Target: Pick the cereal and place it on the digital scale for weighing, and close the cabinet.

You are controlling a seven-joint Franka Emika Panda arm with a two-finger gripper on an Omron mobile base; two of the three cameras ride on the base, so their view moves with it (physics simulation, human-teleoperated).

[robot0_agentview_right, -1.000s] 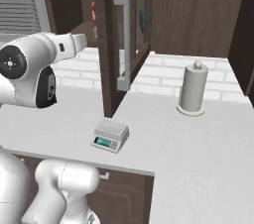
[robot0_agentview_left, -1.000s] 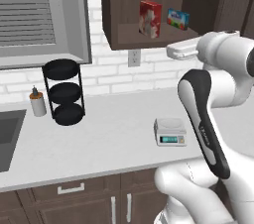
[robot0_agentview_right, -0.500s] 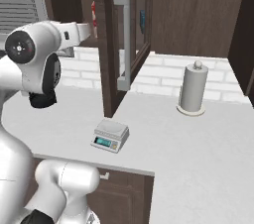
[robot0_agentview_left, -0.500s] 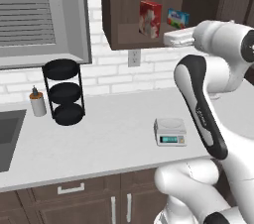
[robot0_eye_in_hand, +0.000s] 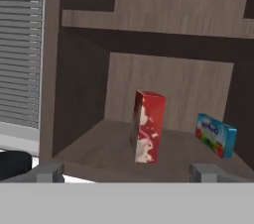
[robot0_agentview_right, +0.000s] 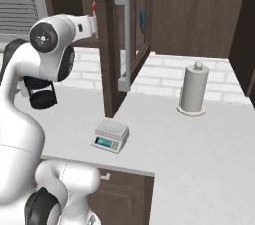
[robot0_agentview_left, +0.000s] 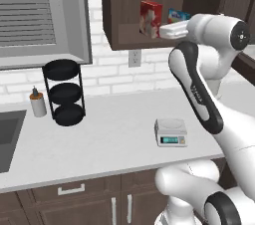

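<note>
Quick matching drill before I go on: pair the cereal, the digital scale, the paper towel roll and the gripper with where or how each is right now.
Things:
1. cereal
2. digital scale
3. paper towel roll
4. gripper

States:
A. on the counter by the brick wall, right of the open cabinet door
B. open, in front of the shelf
C. upright on the cabinet's lower shelf
D. on the counter, top plate bare

Pairs: 1-C, 2-D, 3-A, 4-B
</note>
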